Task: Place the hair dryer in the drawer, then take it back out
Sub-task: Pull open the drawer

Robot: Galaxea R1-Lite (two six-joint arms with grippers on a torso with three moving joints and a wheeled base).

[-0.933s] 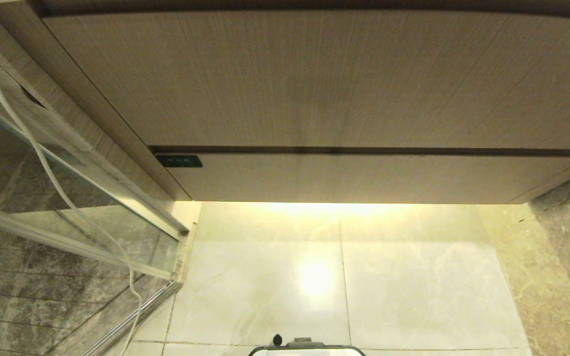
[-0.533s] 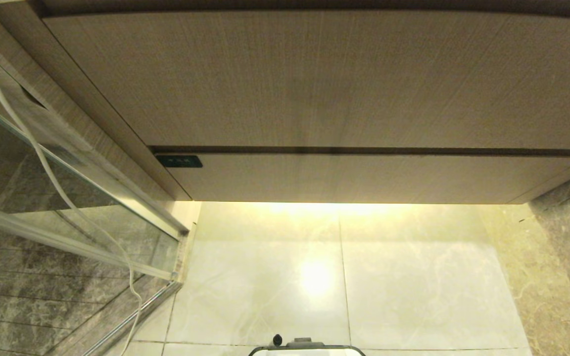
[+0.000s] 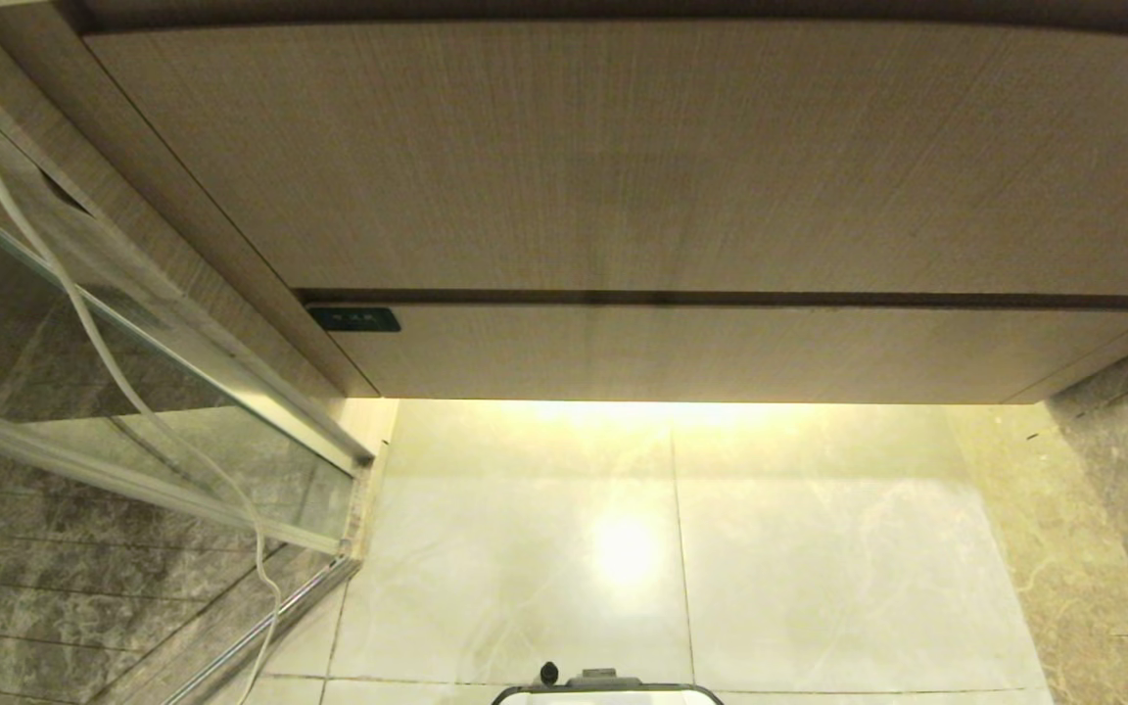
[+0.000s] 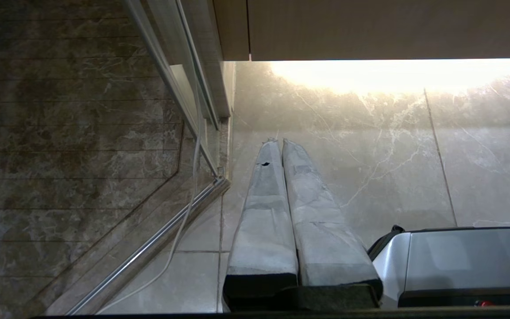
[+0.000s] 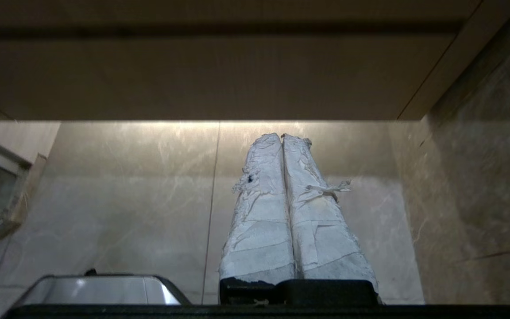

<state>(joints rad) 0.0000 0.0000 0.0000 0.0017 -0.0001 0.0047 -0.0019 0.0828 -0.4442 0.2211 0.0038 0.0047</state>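
Observation:
The drawer (image 3: 721, 351) is pushed in flush under the vanity, a low wood-grain front with a small black label (image 3: 354, 318) at its left corner. In the right wrist view the drawer (image 5: 202, 75) fills the far side above the floor. The hair dryer is out of view; only a thin pale cord (image 3: 94, 333) hangs down at the left. My left gripper (image 4: 279, 141) is shut and empty, low over the floor tiles. My right gripper (image 5: 281, 135) is shut too, its taped fingers pressed together, pointing toward the drawer front. Neither arm shows in the head view.
A taller wood-grain panel (image 3: 623, 157) sits above the drawer. A glass shower partition with a metal rail (image 3: 260, 627) stands at the left. A dark marble wall (image 3: 1122, 460) closes the right side. Pale floor tiles (image 3: 681, 568) lie in front; my base edge (image 3: 608, 690) shows at the bottom.

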